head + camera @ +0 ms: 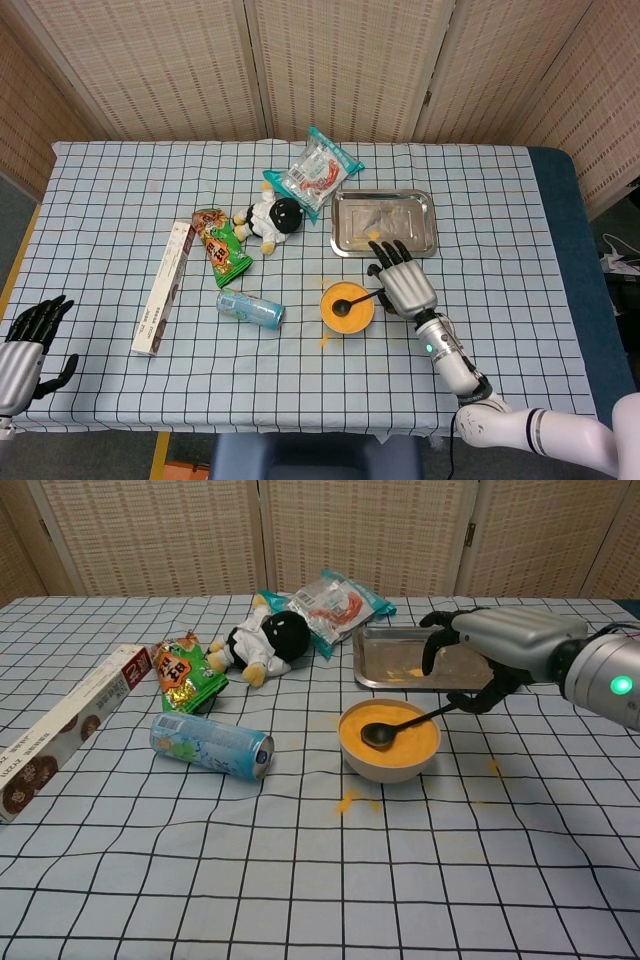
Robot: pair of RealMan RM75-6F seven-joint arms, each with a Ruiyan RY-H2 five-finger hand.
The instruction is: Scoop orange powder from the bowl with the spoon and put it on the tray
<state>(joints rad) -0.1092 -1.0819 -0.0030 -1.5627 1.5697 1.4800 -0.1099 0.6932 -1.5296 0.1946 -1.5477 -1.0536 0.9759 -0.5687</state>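
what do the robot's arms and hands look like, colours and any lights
Both hands have silver metallic backs and black fingers. The right hand joins a silver cylindrical forearm carrying a lit green indicator light, then white arm segments with a black band. The left hand shows the same silver and black at the table's edge.

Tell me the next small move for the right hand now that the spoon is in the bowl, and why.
Probably draw back from the spoon: the right hand has let go of the dark spoon, its head resting on the orange powder in the beige bowl. The spoon looks empty, and the metal tray sits just behind.
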